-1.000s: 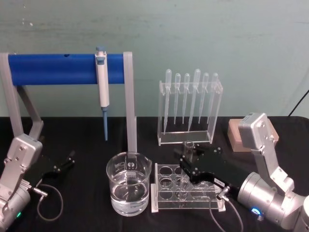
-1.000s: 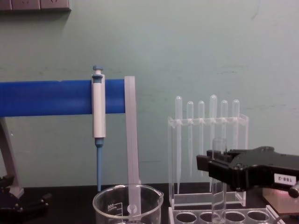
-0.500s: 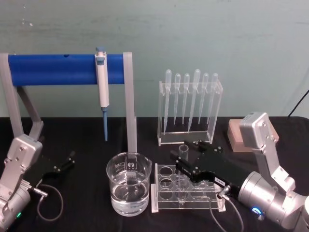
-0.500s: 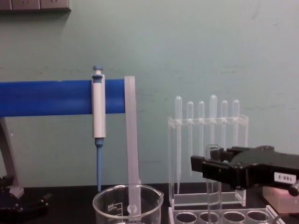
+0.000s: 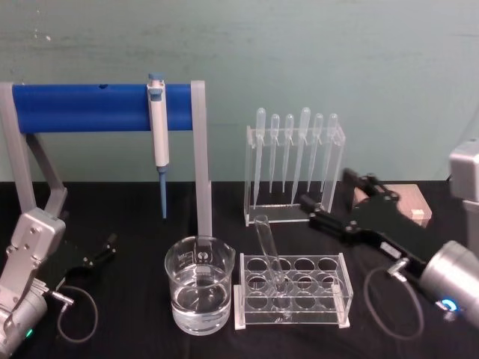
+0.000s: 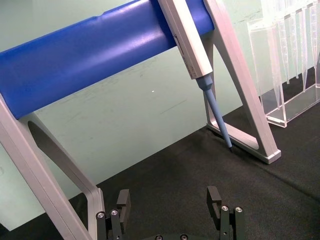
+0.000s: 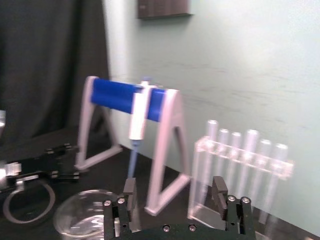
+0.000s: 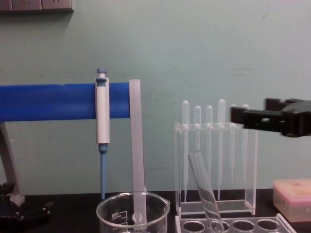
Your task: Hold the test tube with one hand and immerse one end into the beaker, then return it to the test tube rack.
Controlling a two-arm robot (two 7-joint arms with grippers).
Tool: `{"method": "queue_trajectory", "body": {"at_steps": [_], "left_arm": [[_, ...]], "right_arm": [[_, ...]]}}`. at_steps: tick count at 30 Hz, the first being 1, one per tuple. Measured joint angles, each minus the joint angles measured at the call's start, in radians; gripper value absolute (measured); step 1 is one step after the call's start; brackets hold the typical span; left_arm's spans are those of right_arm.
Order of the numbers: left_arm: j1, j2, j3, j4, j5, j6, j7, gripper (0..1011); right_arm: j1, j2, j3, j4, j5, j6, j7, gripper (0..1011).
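One test tube [image 5: 271,258] leans tilted in the clear rack [image 5: 293,290] at lower centre, just right of the beaker [image 5: 198,292], while the right gripper [image 5: 328,202] hangs at right, fingers apart and empty, and the left gripper [image 6: 170,202] sits lower left, spread and empty.

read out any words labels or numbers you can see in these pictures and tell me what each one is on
No text can be read for certain.
Wide clear glass beaker: white printed marks near the rim, too small to read.
White-and-blue micropipette on the blue bar: no legible marking.
Black two-finger right gripper: no label faces the cameras.
Clear glass test tube, leaning in the clear plastic rack: unmarked.
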Motion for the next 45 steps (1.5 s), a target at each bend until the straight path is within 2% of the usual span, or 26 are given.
{"method": "queue_trajectory", "body": {"at_steps": [2, 4, 8, 14, 15, 22, 26, 29, 33, 35, 36, 38, 40, 45], "left_arm": [[0.0, 0.0, 0.0, 0.0, 0.0, 0.0, 0.0, 1000], [0.0, 0.0, 0.0, 0.0, 0.0, 0.0, 0.0, 1000], [0.0, 0.0, 0.0, 0.0, 0.0, 0.0, 0.0, 1000], [0.0, 0.0, 0.0, 0.0, 0.0, 0.0, 0.0, 1000], [0.0, 0.0, 0.0, 0.0, 0.0, 0.0, 0.0, 1000], [0.0, 0.0, 0.0, 0.0, 0.0, 0.0, 0.0, 1000], [0.0, 0.0, 0.0, 0.0, 0.0, 0.0, 0.0, 1000], [0.0, 0.0, 0.0, 0.0, 0.0, 0.0, 0.0, 1000], [0.0, 0.0, 0.0, 0.0, 0.0, 0.0, 0.0, 1000], [0.0, 0.0, 0.0, 0.0, 0.0, 0.0, 0.0, 1000], [0.0, 0.0, 0.0, 0.0, 0.0, 0.0, 0.0, 1000], [0.0, 0.0, 0.0, 0.0, 0.0, 0.0, 0.0, 1000], [0.0, 0.0, 0.0, 0.0, 0.0, 0.0, 0.0, 1000], [0.0, 0.0, 0.0, 0.0, 0.0, 0.0, 0.0, 1000]], "right_arm": [[-0.017, 0.005, 0.029, -0.002, 0.005, 0.001, -0.021, 997], [-0.027, 0.009, 0.042, 0.001, 0.002, 0.003, -0.034, 1004], [-0.048, 0.017, 0.061, 0.027, -0.034, 0.013, -0.068, 1004], [-0.077, 0.02, 0.065, 0.087, -0.145, 0.006, -0.143, 1004], [-0.086, 0.014, 0.07, 0.106, -0.164, -0.01, -0.161, 1004], [-0.119, -0.031, 0.113, 0.174, -0.208, -0.082, -0.231, 1004], [-0.125, -0.048, 0.128, 0.196, -0.209, -0.089, -0.238, 1004], [-0.123, -0.053, 0.125, 0.205, -0.217, -0.079, -0.234, 1004], [-0.113, -0.05, 0.102, 0.215, -0.251, -0.063, -0.215, 1004], [-0.107, -0.045, 0.078, 0.217, -0.304, -0.06, -0.217, 1004], [-0.107, -0.045, 0.078, 0.217, -0.304, -0.06, -0.217, 1004], [-0.105, -0.046, 0.071, 0.217, -0.332, -0.063, -0.227, 1004], [-0.108, -0.051, 0.065, 0.214, -0.387, -0.088, -0.263, 1004], [-0.112, -0.061, 0.064, 0.211, -0.436, -0.113, -0.291, 1004]]}}
